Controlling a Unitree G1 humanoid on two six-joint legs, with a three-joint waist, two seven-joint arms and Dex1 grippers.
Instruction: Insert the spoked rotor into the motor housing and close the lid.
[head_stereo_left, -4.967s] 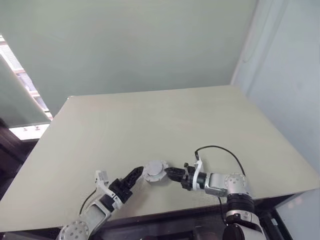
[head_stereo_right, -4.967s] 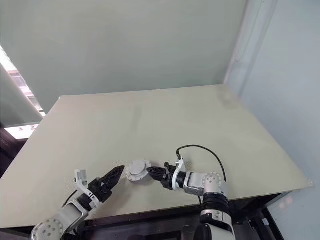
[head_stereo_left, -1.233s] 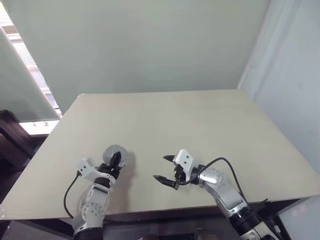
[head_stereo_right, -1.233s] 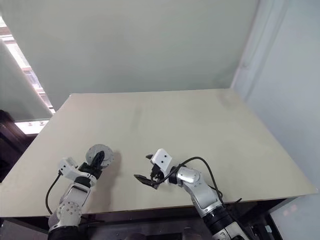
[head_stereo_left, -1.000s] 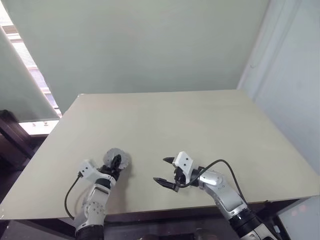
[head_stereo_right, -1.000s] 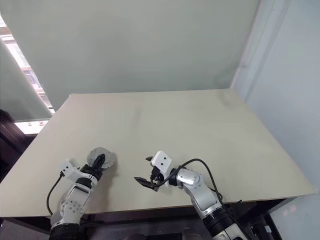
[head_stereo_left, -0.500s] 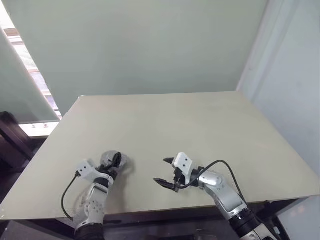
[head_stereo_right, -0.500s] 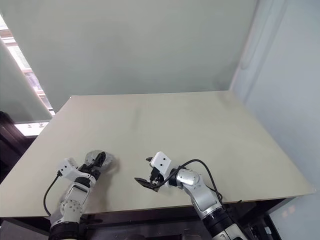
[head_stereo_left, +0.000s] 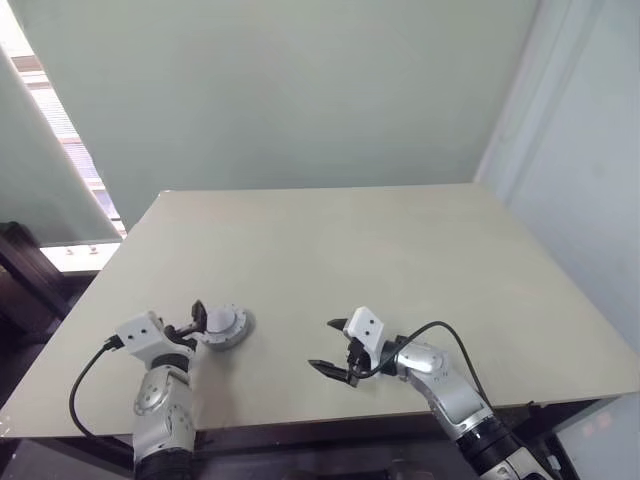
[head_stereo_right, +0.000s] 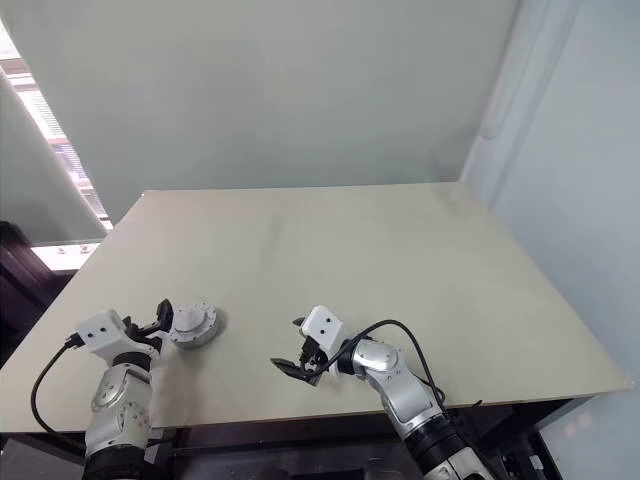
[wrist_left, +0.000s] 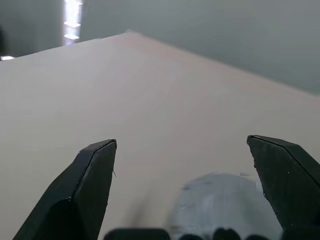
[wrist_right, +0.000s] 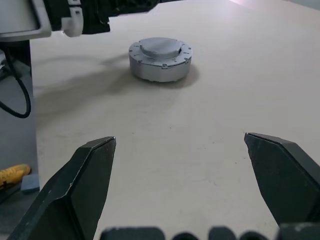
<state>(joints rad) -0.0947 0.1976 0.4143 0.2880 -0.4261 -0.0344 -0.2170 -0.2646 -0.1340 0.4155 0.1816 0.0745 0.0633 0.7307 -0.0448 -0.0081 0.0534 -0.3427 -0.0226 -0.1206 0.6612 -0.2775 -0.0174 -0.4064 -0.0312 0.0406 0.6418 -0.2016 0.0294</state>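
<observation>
Since a second ago my left end effector (head_stereo_left: 197, 321) has let go of the motor housing (head_stereo_left: 224, 326) and drawn back toward my left side; the housing, which I was holding tilted on edge above the surface, now lies flat on the tabletop (head_stereo_left: 400, 250). My right end effector (head_stereo_left: 328, 347) has stayed where it was.

The tabletop is a broad pale beige slab, and the housing is the one loose thing on it, near the front edge on my left side. The housing is a round silver-grey puck with the lid (wrist_right: 159, 47) seated flat on top, small screw heads showing around its rim in the right wrist view. The rotor cannot be seen with the lid shut over it.

My left end effector sits just beside the housing on its left, fingers spread wide and not touching it; in the left wrist view the grey top of the housing (wrist_left: 225, 205) lies low between the two black fingers (wrist_left: 90, 190). My right end effector hovers over the bare tabletop, well apart from the housing, pointing toward it with its fingers (wrist_right: 87, 185) spread wide and nothing between them.
</observation>
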